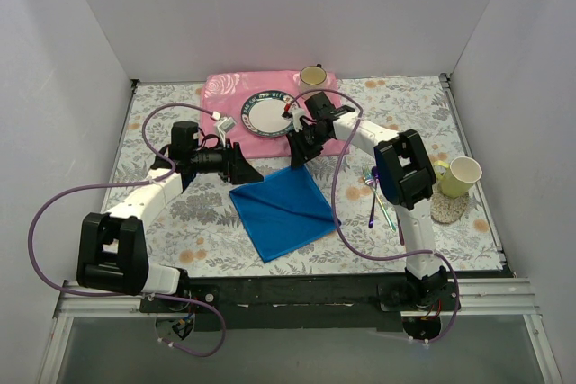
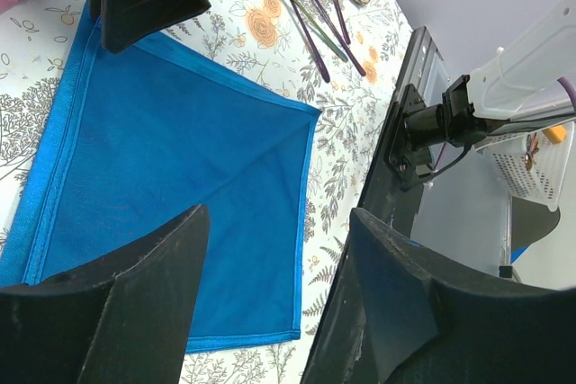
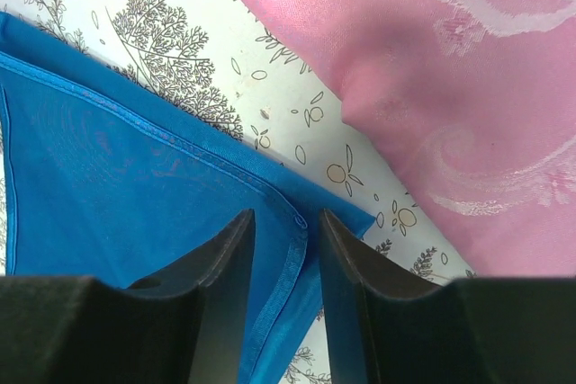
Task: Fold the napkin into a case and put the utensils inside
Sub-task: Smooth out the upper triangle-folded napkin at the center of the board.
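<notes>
Floral tablecloth (image 1: 207,231) below: my left claw (image 2: 279,213) gapes over the royal-blue cloth napkin (image 1: 283,209); right claw (image 3: 286,218), narrowly parted, straddles its corner.

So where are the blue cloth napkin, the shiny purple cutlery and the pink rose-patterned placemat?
Bright blue cloth napkin (image 1: 283,209): top view, its middle.
Iridescent purple-green metal utensils (image 1: 373,206): top view, one purple handle.
Pink rose-patterned placemat (image 3: 468,114): right wrist view, bare fabric.

A floral-patterned tabletop (image 1: 207,222) carries a folded royal-blue cloth napkin (image 1: 283,209) at its centre, a pink rose-patterned placemat (image 1: 229,96) just behind it, slim iridescent metal utensils (image 1: 378,200) to the right, and beside those what seems to be a round woven coaster (image 1: 447,207).
</notes>
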`<state>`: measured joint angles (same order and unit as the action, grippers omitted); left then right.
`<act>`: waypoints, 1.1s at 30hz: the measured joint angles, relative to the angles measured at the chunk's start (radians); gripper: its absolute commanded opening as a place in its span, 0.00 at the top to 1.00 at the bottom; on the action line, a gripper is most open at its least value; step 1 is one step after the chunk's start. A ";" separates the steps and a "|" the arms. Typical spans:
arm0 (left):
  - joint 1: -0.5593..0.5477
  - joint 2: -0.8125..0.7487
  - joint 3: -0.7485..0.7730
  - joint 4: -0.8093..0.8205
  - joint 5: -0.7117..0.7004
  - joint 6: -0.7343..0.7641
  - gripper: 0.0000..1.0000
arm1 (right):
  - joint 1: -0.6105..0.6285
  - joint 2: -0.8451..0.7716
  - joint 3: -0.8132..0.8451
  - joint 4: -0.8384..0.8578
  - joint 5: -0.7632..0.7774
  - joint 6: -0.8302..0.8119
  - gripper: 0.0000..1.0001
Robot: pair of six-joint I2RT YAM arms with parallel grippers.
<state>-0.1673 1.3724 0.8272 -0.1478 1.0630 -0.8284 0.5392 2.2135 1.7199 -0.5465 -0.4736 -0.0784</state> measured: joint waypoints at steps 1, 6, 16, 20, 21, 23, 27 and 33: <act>0.000 0.000 -0.002 0.002 0.000 -0.003 0.38 | 0.000 0.002 0.000 0.000 0.000 0.000 0.64; 0.000 0.000 -0.028 0.029 -0.001 -0.030 0.38 | 0.000 0.002 0.000 0.000 0.001 0.000 0.77; 0.000 0.010 -0.067 0.097 -0.002 -0.105 0.41 | 0.001 0.002 0.000 0.002 0.027 -0.003 0.99; 0.000 0.037 -0.085 0.150 -0.005 -0.156 0.44 | 0.001 0.001 0.000 0.003 0.043 -0.004 0.99; 0.000 0.051 -0.085 0.161 -0.006 -0.169 0.44 | 0.001 0.001 0.000 0.003 0.047 -0.004 0.99; 0.000 0.087 -0.086 0.182 -0.011 -0.198 0.46 | 0.001 0.000 0.000 0.003 0.050 -0.004 0.99; 0.000 0.162 -0.085 0.202 -0.021 -0.249 0.51 | 0.001 -0.001 0.000 0.003 0.053 -0.004 0.99; -0.013 0.293 -0.049 0.212 -0.019 -0.339 0.50 | 0.001 -0.002 0.000 0.003 0.055 -0.004 0.99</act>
<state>-0.1802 1.6650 0.7780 0.0639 1.0435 -1.1675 0.5400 2.2112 1.7203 -0.5430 -0.4191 -0.0822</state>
